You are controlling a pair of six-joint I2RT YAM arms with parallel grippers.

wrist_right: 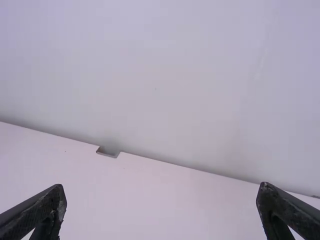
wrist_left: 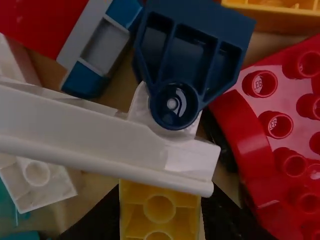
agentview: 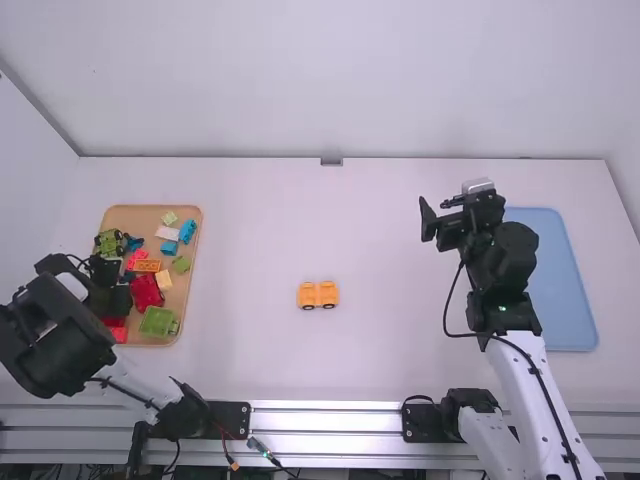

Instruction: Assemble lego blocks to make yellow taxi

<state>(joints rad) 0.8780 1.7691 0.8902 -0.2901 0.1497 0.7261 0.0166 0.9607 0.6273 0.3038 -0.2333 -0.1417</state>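
Note:
In the high view my left gripper [agentview: 116, 296] is low over the left part of the tan tray [agentview: 188, 292] of blocks. Seen from the left wrist, the left gripper [wrist_left: 160, 217] is closing on a yellow block [wrist_left: 160, 209] between its fingers; a long white piece [wrist_left: 105, 135] crosses over the block's upper end. An orange-yellow piece with dark wheels [agentview: 318, 295] rests on the middle of the table. My right gripper [agentview: 441, 212] stands open above the table's right side, and in the right wrist view the right gripper [wrist_right: 162, 205] has nothing between its spread fingers.
Red [wrist_left: 280, 125], dark blue [wrist_left: 190, 55], white [wrist_left: 37, 175] and grey-blue [wrist_left: 102, 47] pieces crowd around the left fingers. Green blocks [agentview: 159, 321] lie in the tray too. A blue tray [agentview: 555, 270] sits at the right, partly behind the right arm. A wall borders the table's far edge.

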